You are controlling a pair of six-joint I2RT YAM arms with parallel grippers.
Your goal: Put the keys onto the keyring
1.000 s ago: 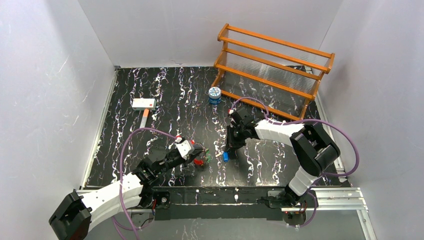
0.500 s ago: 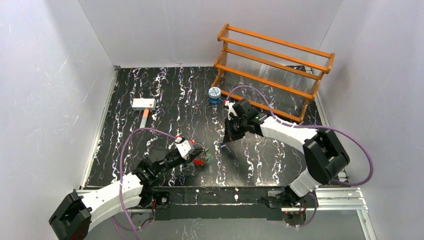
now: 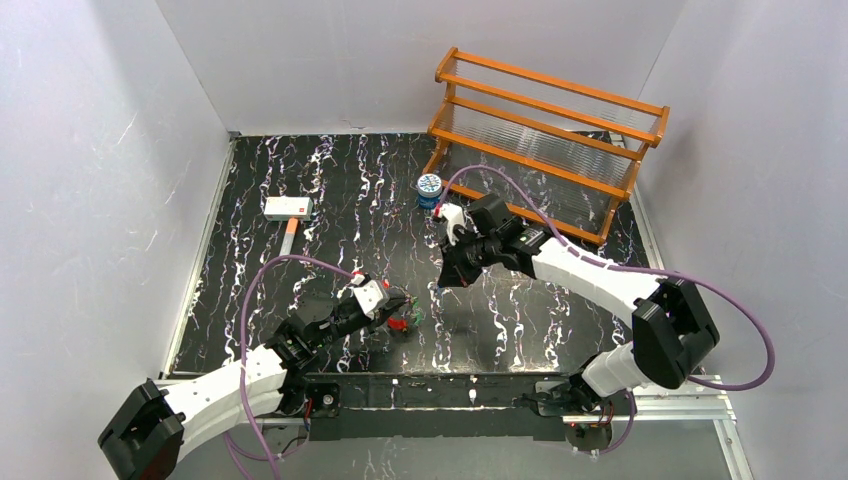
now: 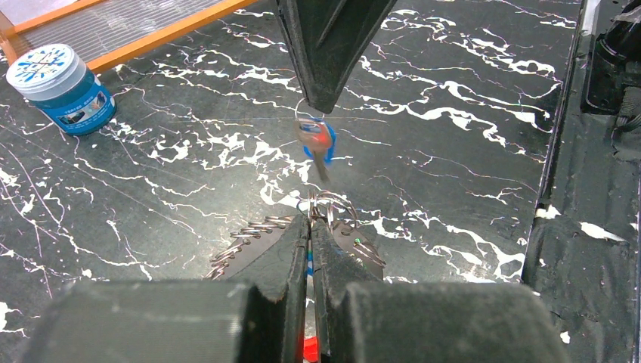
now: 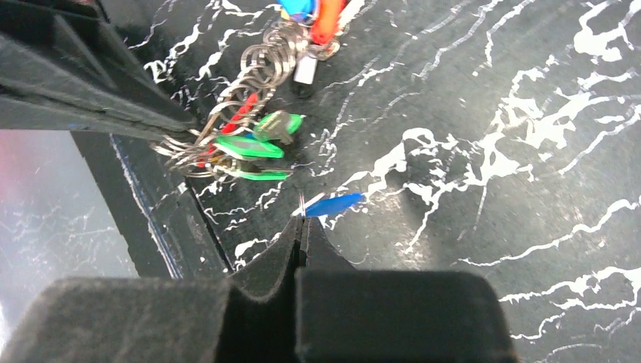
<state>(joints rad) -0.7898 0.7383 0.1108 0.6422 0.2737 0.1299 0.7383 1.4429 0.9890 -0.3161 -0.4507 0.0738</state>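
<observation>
My left gripper [image 3: 397, 303] [image 4: 311, 227] is shut on the keyring [image 4: 338, 203], a bunch of silvery rings low over the table. Red and green keys [image 3: 406, 321] hang from it. The green keys [image 5: 246, 147] show beside the rings [image 5: 261, 64] in the right wrist view. My right gripper [image 3: 443, 280] [image 5: 302, 221] is shut on the small wire loop of a blue-headed key [image 5: 334, 203]. That key [image 4: 319, 140] hangs from the right gripper [image 4: 323, 106] just beyond the keyring, off the table.
A blue-and-white tin [image 3: 429, 190] [image 4: 60, 87] stands in front of an orange rack [image 3: 545, 140] at the back right. A white-headed mallet [image 3: 288, 208] lies at the back left. White walls close in three sides.
My right gripper has lifted the blue key off the table and carried it up and left, closer to the keyring. The left arm has stayed still.
</observation>
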